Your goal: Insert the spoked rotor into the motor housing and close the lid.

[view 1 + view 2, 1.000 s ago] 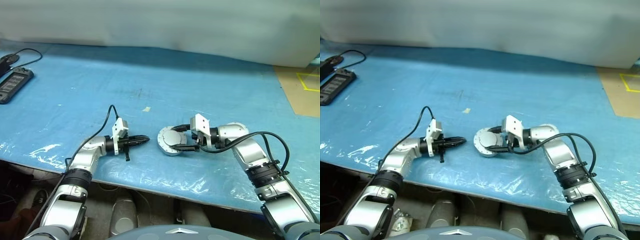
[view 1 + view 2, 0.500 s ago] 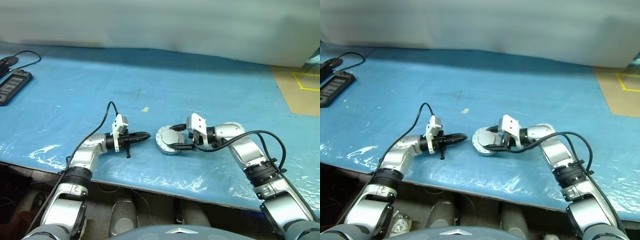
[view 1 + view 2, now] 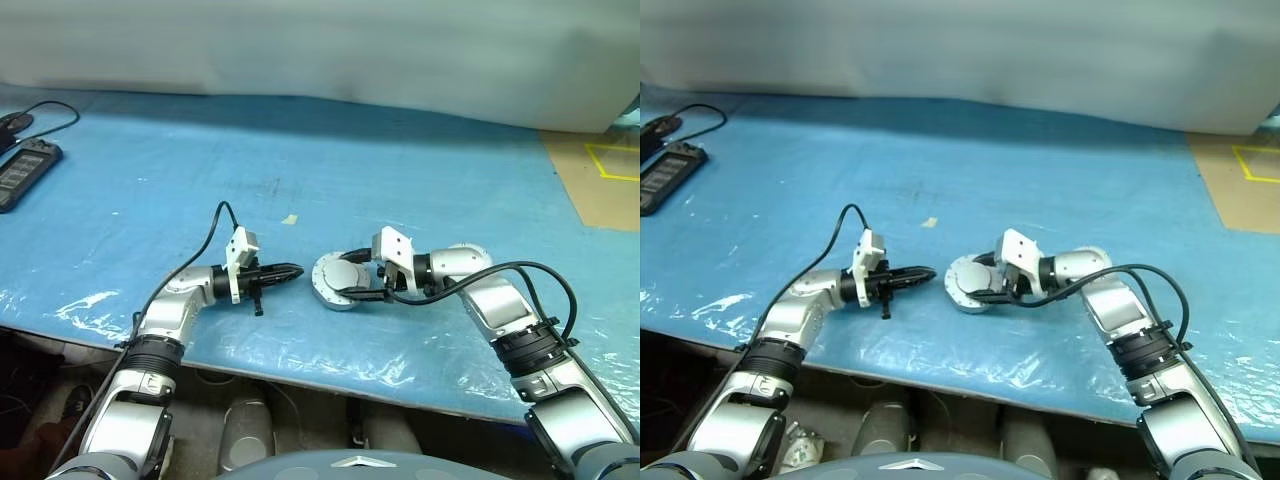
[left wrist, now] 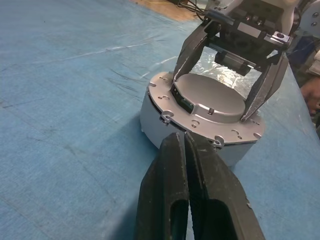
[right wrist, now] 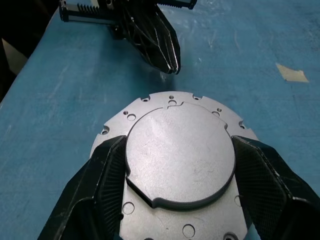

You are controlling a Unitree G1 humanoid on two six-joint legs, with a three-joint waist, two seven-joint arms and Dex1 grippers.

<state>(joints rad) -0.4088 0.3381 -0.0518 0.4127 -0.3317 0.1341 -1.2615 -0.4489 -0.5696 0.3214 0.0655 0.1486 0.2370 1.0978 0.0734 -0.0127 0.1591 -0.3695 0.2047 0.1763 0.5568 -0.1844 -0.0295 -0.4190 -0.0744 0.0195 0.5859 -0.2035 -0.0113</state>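
No writing is readable on the lid (image 5: pixel 180 162). The right gripper (image 4: pixel 230 102) has its jaws pinching the lid's raised centre; the left gripper (image 3: pixel 290 272) has its jaws pressed together just beside the lid.

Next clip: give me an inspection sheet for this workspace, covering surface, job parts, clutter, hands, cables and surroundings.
Surface: blue table cover, wrinkled with shiny patches near the front edge.
Job parts: motor housing stands on the cover with the lid seated on top, plain grey face up; inside hidden.
Clutter: small pale scrap; dark flat device at far left.
Hands: right hand straddles the lid's raised disc, fingers against its sides; left hand shut, tips at the housing's flange, contact unclear.
Cables: black cable along each arm; another by the device.
Surroundings: pale wall behind; tan floor with yellow tape at right.
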